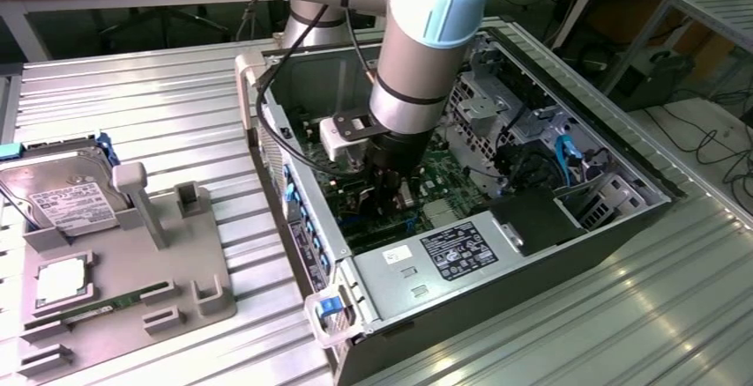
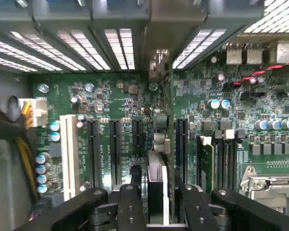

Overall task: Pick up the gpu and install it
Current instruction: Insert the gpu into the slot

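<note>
The gpu (image 2: 157, 185) shows edge-on in the wrist view: a thin card with a pale, whitish upper edge and a dark body beside it, and at its far end a silvery metal bracket (image 2: 158, 62) rising against the slotted rear wall of the computer case (image 1: 612, 227). It stands on edge over the green motherboard (image 2: 111, 101), its long axis running along the black expansion slots (image 2: 114, 151) towards that rear wall, bracket end pointing at the vents. Slots lie on either side of it; whether it is fully seated cannot be told. The gripper (image 2: 156, 204) straddles the near end of the card, its black fingers (image 2: 131, 207) flanking it closely on both sides; whether the pads press the card or stand just off it cannot be told. In the exterior view the gripper (image 1: 389, 194) reaches down into the open case, just above the board, and the card is hidden beneath it. To the exterior view's left, a grey fixture (image 1: 130, 289) on the ribbed table (image 1: 153, 113) carries a silver hard drive (image 1: 62, 194) and a narrow green memory stick (image 1: 100, 308).
</note>
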Robot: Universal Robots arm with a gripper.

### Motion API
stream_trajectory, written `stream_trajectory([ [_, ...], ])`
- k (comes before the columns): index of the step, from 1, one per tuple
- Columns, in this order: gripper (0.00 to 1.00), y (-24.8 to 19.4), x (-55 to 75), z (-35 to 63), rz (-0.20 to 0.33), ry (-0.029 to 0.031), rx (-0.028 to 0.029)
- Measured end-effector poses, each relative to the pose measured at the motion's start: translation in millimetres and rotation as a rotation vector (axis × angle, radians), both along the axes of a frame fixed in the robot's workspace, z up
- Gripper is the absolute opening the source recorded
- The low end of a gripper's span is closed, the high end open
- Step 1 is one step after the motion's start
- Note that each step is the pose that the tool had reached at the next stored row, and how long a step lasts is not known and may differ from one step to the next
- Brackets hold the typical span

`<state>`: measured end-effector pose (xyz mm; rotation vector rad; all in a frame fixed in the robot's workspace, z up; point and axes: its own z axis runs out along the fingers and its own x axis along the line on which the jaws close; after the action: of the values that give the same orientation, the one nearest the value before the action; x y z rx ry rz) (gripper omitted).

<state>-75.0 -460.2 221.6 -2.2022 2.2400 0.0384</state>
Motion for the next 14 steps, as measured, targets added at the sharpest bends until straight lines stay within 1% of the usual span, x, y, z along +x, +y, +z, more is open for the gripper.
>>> stream_trajectory([
  [2, 0.35, 0.0, 0.0, 4.3, 0.0, -0.0013, 0.0],
  [5, 0.35, 0.0, 0.0, 18.0, 0.0, -0.0038, -0.0001],
  [8, 0.35, 0.0, 0.0, 42.6, 0.0, -0.0081, -0.0003],
  [12, 0.35, 0.0, 0.0, 60.8, 0.0, -0.0104, -0.0014],
  [13, 0.35, 0.1, 0.0, 67.7, 0.0, -0.0114, -0.0016],
  [14, 0.35, 0.0, 0.0, 71.1, 0.0, -0.0118, -0.0022],
])
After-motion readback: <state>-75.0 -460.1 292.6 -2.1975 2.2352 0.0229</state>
